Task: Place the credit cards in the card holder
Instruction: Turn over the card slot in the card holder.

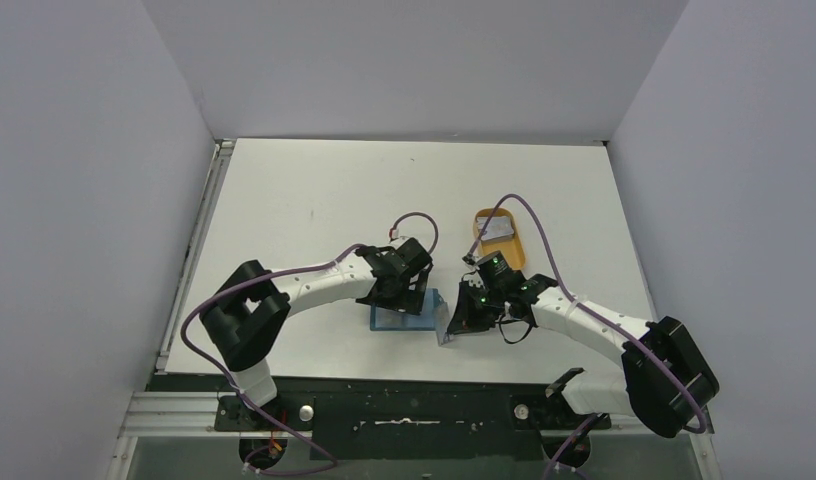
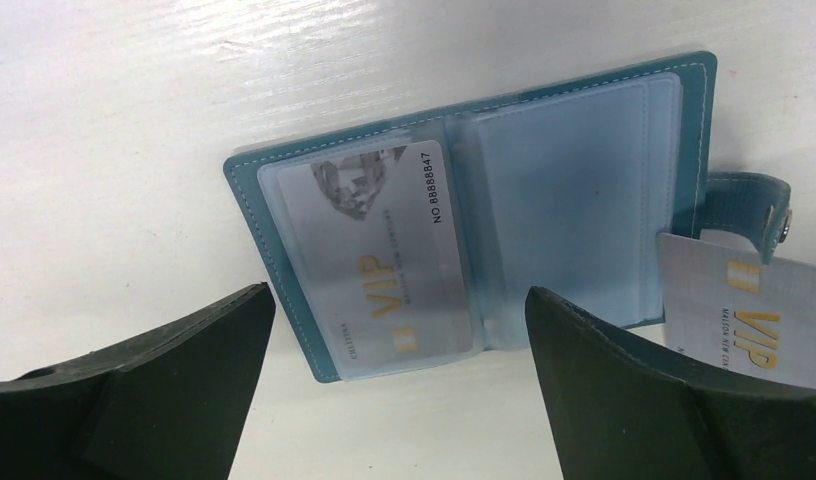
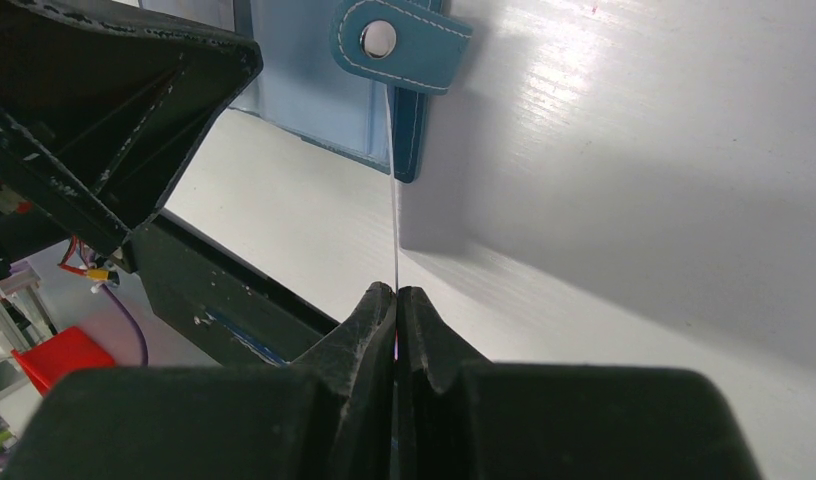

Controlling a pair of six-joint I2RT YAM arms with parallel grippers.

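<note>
The teal-blue card holder point(image 2: 246, 196) lies open on the white table, clear sleeves up. One silver VIP credit card point(image 2: 379, 255) sits inside its left sleeve. My left gripper point(image 2: 396, 293) hovers just above it, open, with nothing between the fingers. A second credit card point(image 2: 744, 310) is by the holder's snap tab point(image 2: 749, 205). My right gripper point(image 3: 396, 290) is shut on that card point(image 3: 394, 200), seen edge-on and upright, its far edge at the tab point(image 3: 399, 35). From above, the holder point(image 1: 394, 318) lies under the left gripper point(image 1: 409, 283) and beside the right gripper point(image 1: 454, 322).
An orange oval tray point(image 1: 512, 255) stands behind the right arm with a whitish card point(image 1: 495, 230) in it. The table's near edge and the black base rail point(image 3: 224, 310) run close below the holder. Grey walls close in the table on three sides.
</note>
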